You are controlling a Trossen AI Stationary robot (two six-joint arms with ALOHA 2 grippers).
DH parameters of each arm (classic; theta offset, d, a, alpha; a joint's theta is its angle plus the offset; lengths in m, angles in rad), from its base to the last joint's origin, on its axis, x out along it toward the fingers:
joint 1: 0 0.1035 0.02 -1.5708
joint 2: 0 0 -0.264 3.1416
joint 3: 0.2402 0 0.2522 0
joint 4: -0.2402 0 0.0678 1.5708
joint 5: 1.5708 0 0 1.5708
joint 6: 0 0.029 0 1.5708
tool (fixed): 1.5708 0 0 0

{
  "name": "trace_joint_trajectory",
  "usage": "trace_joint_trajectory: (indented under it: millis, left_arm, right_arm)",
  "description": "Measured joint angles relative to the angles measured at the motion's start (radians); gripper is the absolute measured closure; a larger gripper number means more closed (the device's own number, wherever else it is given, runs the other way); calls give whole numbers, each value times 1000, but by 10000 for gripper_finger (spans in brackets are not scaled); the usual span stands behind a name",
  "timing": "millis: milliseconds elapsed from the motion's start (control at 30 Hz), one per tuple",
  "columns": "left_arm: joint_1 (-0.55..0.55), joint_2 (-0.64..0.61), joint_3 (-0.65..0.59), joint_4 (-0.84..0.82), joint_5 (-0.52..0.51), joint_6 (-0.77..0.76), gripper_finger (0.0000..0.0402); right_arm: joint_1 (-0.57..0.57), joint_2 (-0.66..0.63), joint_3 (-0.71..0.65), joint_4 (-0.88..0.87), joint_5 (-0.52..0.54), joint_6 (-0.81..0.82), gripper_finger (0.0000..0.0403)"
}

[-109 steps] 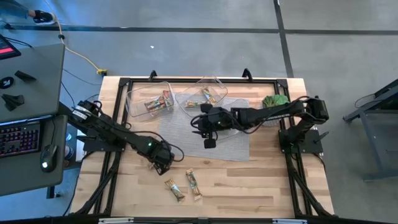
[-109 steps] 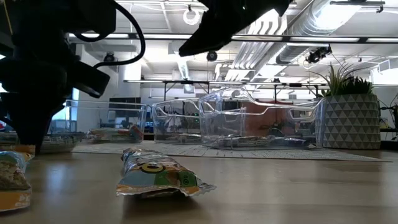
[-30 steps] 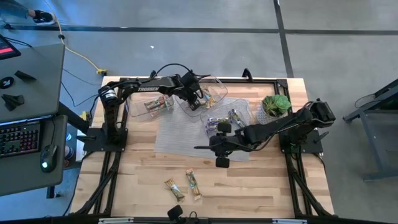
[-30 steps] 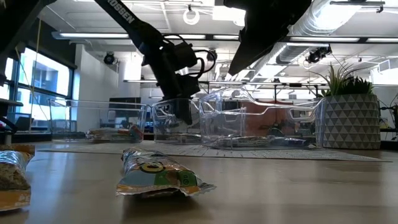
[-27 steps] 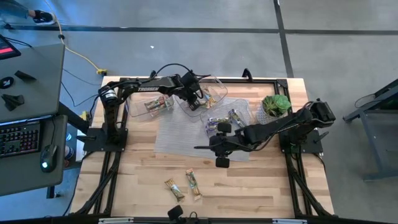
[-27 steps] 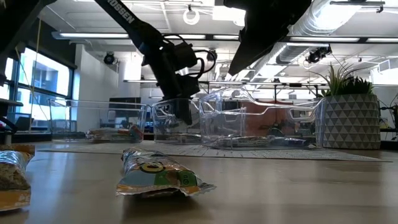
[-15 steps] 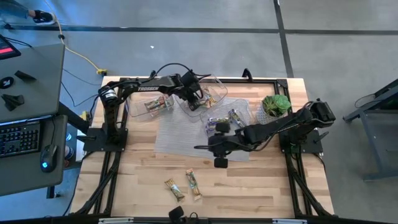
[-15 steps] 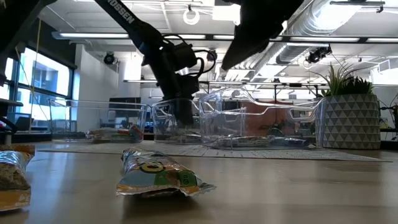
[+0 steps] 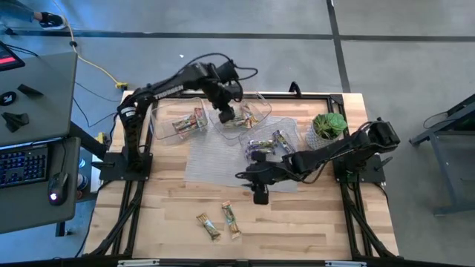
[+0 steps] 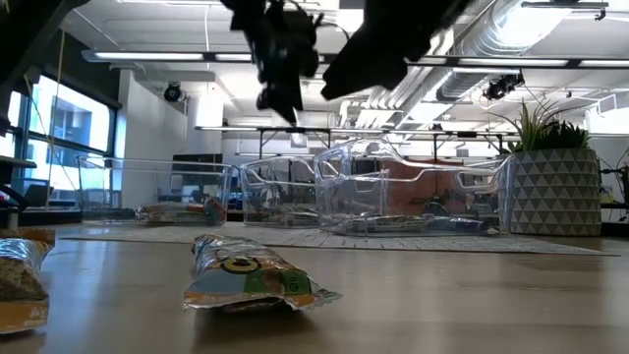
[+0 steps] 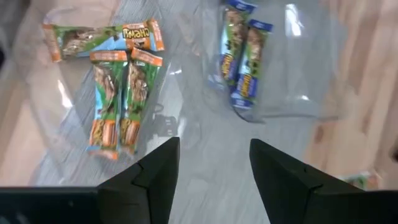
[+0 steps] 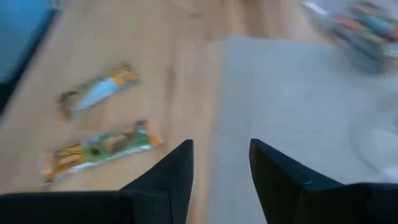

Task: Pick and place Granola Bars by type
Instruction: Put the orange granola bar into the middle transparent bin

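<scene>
In the high view, three clear tubs [image 9: 178, 122] are seen on a grey mat [image 9: 223, 159], each holding wrapped granola bars [image 9: 189, 121]; two more bars [image 9: 220, 221] lie on the wooden table [image 9: 312, 222]. The left gripper [image 9: 225, 116] is raised above the middle tub.

In the low view, one crinkled bar [image 10: 251, 277] is cut off at the left edge.

In the left wrist view, the fingers [image 11: 158, 174] are spread and empty above green-orange bars [image 11: 118, 102] and blue-wrapped bars [image 11: 241, 59].

In the right wrist view, the right gripper [image 12: 221, 171] is parted, empty, near two blurred bars [image 12: 96, 149].

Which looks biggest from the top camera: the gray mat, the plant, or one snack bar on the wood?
1. Gray mat, easily the largest.
2. Potted plant.
3. Granola bar, the smallest.

All sit on the table, so nearness barely skews this.
</scene>
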Motion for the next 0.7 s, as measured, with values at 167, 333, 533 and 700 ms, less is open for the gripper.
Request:
trace_joint_trajectory:
  millis: [167, 333, 533, 700]
  left_arm:
    - [0, -57, 130, -130, -9, 38, 211]
    - [0, -180, 136, -164, -38, 39, 211]
    - [-1, -341, 137, -167, -130, 12, 211]
    - [0, -441, 137, -174, -163, -14, 211]
  right_arm:
    - [1, 26, -209, 489, -112, 44, 263]
    - [0, 135, -269, 747, -117, 56, 263]
    - [2, 325, -35, 600, -116, 61, 263]
    - [12, 376, 140, 311, -102, 48, 263]
